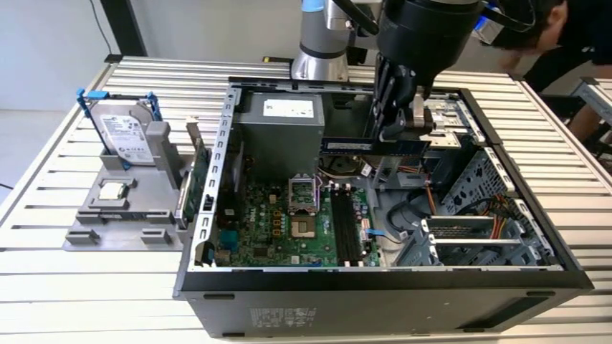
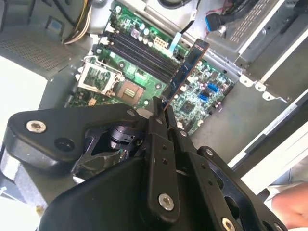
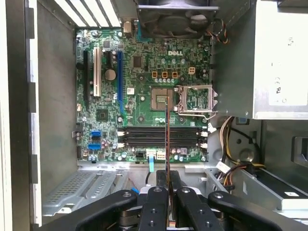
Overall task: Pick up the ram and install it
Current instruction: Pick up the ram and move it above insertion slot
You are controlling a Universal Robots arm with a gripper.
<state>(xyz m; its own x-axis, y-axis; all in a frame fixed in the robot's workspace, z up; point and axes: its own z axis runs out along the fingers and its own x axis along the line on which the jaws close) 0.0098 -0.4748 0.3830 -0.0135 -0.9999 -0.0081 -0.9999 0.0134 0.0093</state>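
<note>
Above the case (image 1: 229, 143) on the surface (image 1: 57, 215), the pincer (image 1: 406, 137) clamps the ram (image 1: 368, 146) near its middle, held on edge, clear of the motherboard slots (image 3: 144, 137).

Even, bright light falls on a table (image 1: 86, 301) of pale metal slats that spans the exterior view. At twelve o'clock a plain light-grey wall (image 1: 211, 29) rises behind it, with a dark upright post (image 1: 125, 29) at eleven o'clock. Pale floor (image 1: 24, 143) shows at nine o'clock, and a second slatted table (image 1: 595, 107) stands at three o'clock.
</note>
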